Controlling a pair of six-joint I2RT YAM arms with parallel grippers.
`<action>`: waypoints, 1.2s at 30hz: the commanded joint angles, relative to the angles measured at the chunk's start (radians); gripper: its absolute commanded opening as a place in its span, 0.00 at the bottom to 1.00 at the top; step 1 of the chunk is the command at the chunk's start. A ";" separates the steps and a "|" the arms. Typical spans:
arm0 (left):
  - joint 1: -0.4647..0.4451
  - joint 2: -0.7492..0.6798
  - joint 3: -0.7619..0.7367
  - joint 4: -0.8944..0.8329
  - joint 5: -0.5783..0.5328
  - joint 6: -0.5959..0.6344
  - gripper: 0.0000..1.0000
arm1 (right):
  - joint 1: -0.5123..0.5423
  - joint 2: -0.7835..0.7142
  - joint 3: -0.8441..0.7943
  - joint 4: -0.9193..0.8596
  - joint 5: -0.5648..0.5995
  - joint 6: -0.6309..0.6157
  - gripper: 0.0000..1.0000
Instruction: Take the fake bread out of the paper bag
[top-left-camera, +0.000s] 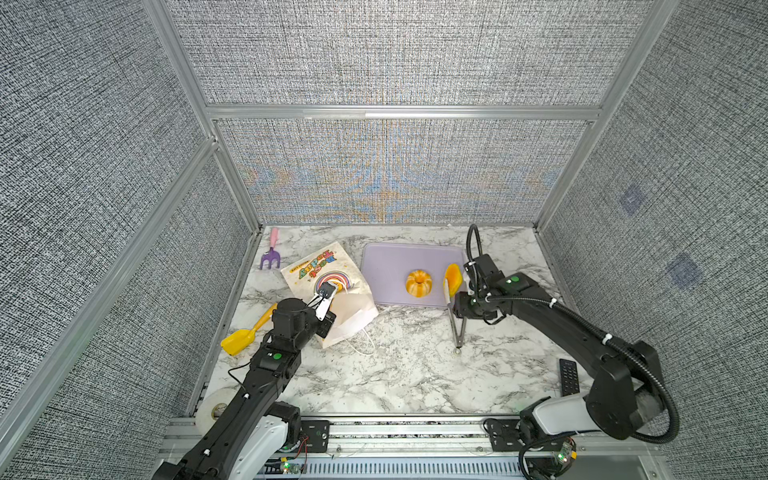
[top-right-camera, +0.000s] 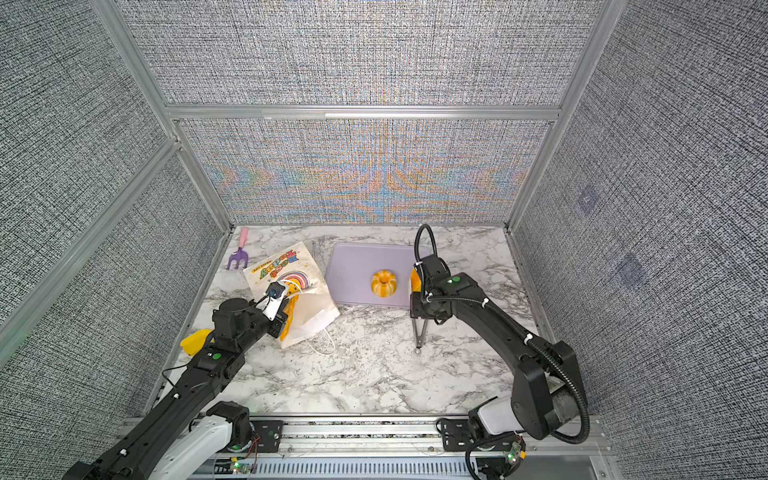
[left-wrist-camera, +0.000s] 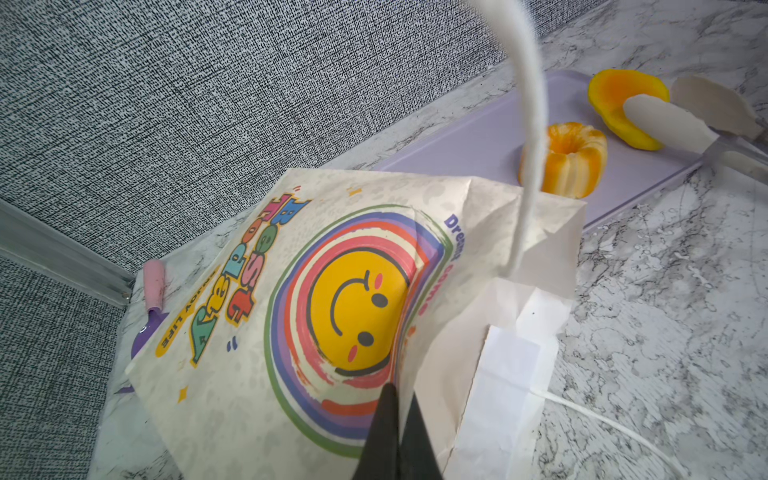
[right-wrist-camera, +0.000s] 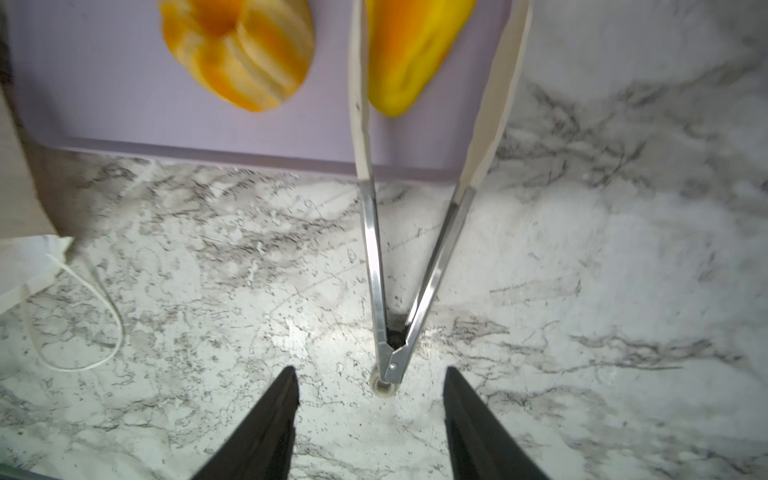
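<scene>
The paper bag (top-left-camera: 328, 274) (top-right-camera: 291, 266) lies on its side at the left, mouth toward the front. My left gripper (left-wrist-camera: 395, 401) is shut on the upper edge of its mouth (left-wrist-camera: 415, 374). Something orange (top-right-camera: 290, 312) shows inside the mouth, too hidden to name. Two pieces of fake bread are outside the bag. A fluted ring bun (top-left-camera: 419, 284) (right-wrist-camera: 241, 50) sits on the lilac tray (top-left-camera: 386, 262). A yellow-orange loaf (top-left-camera: 454, 276) (right-wrist-camera: 411, 50) lies at the tray's right end between the white tips of metal tongs (right-wrist-camera: 374, 257). My right gripper (right-wrist-camera: 371, 372) hangs open above the tongs' hinge, holding nothing.
A yellow toy shovel (top-left-camera: 245, 332) lies left of the bag beside my left arm. A purple and pink toy rake (top-left-camera: 270, 253) is in the back left corner. A black remote (top-left-camera: 568, 376) lies front right. The bag's cord handle (top-left-camera: 361, 345) trails on the marble.
</scene>
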 joint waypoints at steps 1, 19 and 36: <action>0.001 0.001 0.007 -0.002 0.026 -0.005 0.00 | -0.021 -0.022 -0.090 0.147 -0.015 0.085 0.56; 0.001 0.008 0.008 0.000 0.027 -0.006 0.00 | -0.059 0.025 -0.246 0.342 -0.072 0.116 0.53; 0.001 0.011 0.010 -0.004 0.032 -0.008 0.00 | -0.100 0.105 -0.222 0.396 -0.022 0.137 0.28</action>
